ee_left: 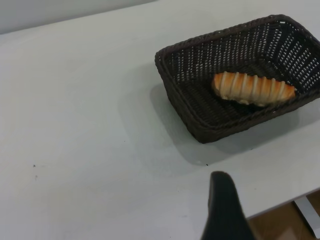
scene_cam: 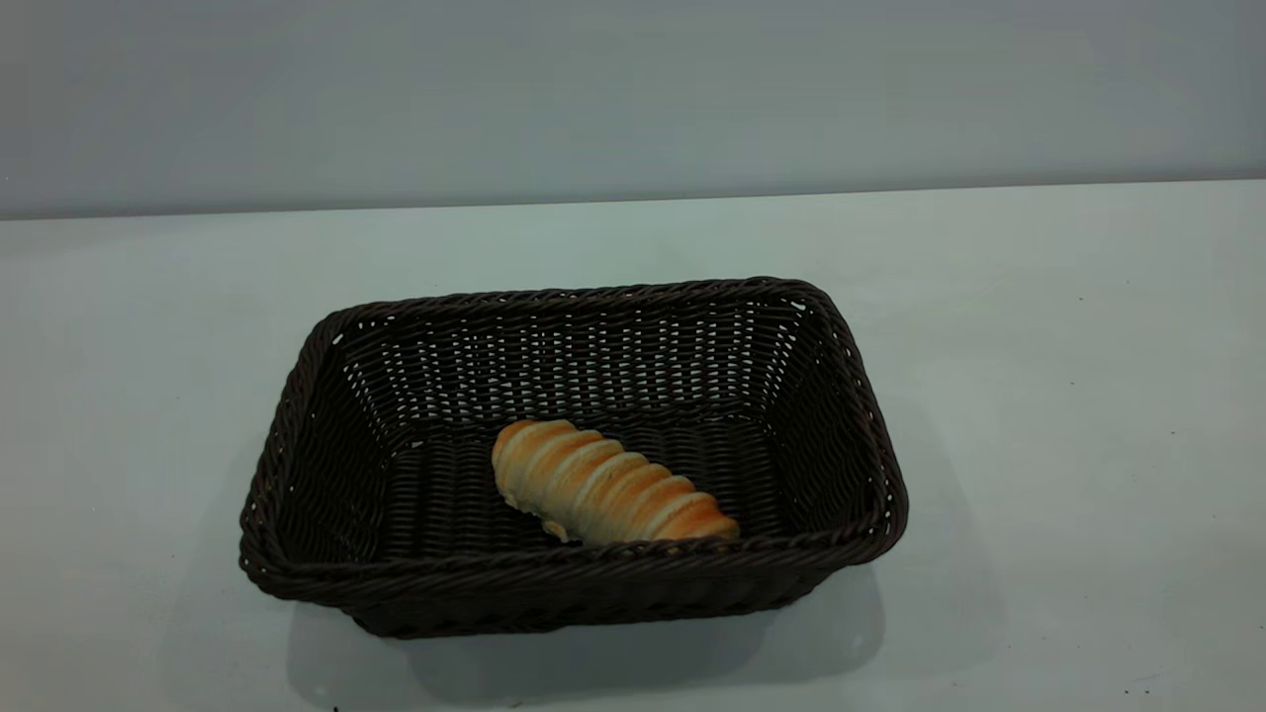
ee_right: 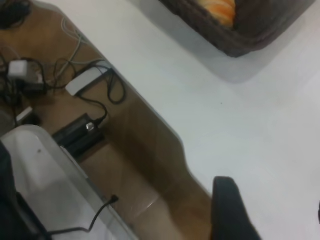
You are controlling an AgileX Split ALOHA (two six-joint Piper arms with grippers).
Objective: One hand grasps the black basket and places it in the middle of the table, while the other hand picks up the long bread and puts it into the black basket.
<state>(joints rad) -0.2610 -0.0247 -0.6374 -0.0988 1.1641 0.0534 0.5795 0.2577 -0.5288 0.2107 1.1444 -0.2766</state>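
The black basket [scene_cam: 574, 583] stands on the white table [scene_cam: 1039, 396] near its middle. The long bread [scene_cam: 605, 483] lies inside it on the basket floor, close to the near wall. Neither arm shows in the exterior view. The left wrist view shows the basket [ee_left: 200, 127] with the bread [ee_left: 252, 88] in it, well away from my left gripper [ee_left: 272, 210]. Only one dark finger [ee_left: 225, 207] shows, with nothing beside it or in it. My right gripper [ee_right: 272, 200] is open and empty over the table's edge, and the basket's corner [ee_right: 235, 42] is far from it.
In the right wrist view the floor beside the table holds cables, a power strip [ee_right: 82, 80], a black adapter [ee_right: 75, 132] and a pale plastic bin [ee_right: 45, 185]. The left wrist view shows the table's edge [ee_left: 285, 202] and a metal leg [ee_left: 307, 212].
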